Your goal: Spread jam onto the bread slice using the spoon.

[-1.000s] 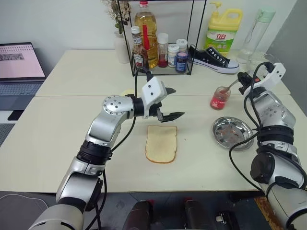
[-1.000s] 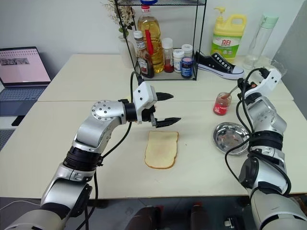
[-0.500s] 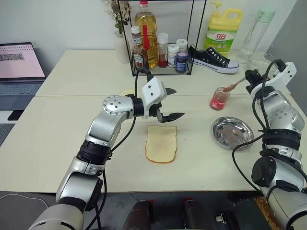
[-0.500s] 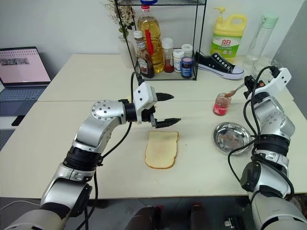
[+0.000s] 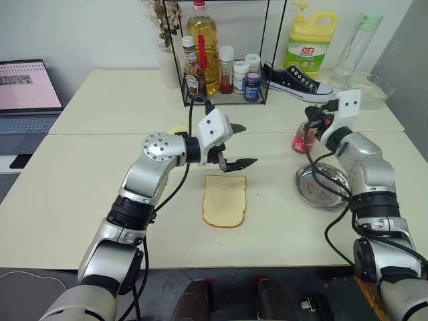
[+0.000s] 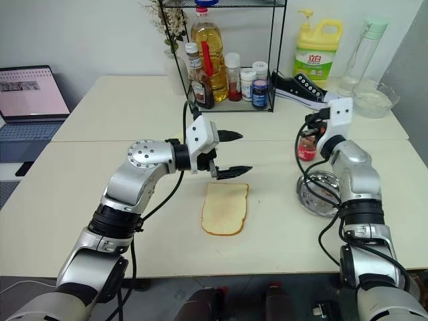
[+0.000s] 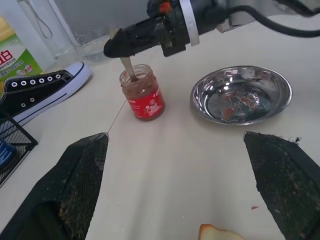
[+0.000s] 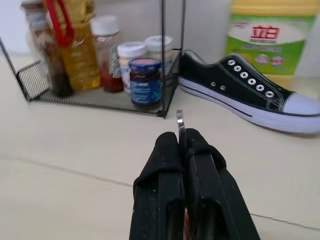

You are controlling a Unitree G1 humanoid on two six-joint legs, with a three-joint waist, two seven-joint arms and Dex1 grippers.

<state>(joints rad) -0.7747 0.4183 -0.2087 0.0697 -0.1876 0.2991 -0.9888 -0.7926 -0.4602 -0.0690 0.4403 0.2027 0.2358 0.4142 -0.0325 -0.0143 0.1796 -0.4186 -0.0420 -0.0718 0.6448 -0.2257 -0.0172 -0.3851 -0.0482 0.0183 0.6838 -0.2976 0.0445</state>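
The pale bread slice (image 5: 225, 200) lies flat at the table's front middle. My left gripper (image 5: 246, 144) hovers open just behind its far edge, holding nothing; its fingers (image 7: 82, 185) frame the left wrist view. The small glass jar of red jam (image 7: 145, 92) stands to the right, partly hidden behind my right hand in the eye views (image 5: 301, 139). My right gripper (image 5: 314, 124) is directly over the jar, shut on the spoon's handle. The spoon (image 7: 128, 66) hangs down into the jar's mouth. Its silver handle end (image 8: 179, 121) pokes out between the shut fingers (image 8: 165, 165).
A round metal dish (image 5: 323, 186) with red smears sits in front of the jar. Behind stand a wire rack of bottles (image 5: 221, 60), a black shoe (image 5: 297, 81), a yellow detergent bottle (image 5: 311, 40) and a glass bowl (image 5: 369, 88). A laptop (image 5: 27, 87) is far left.
My right hand swung left to a place over the jar and rolled, turning the slanted spoon upright into the jar's mouth. The left arm stayed still.
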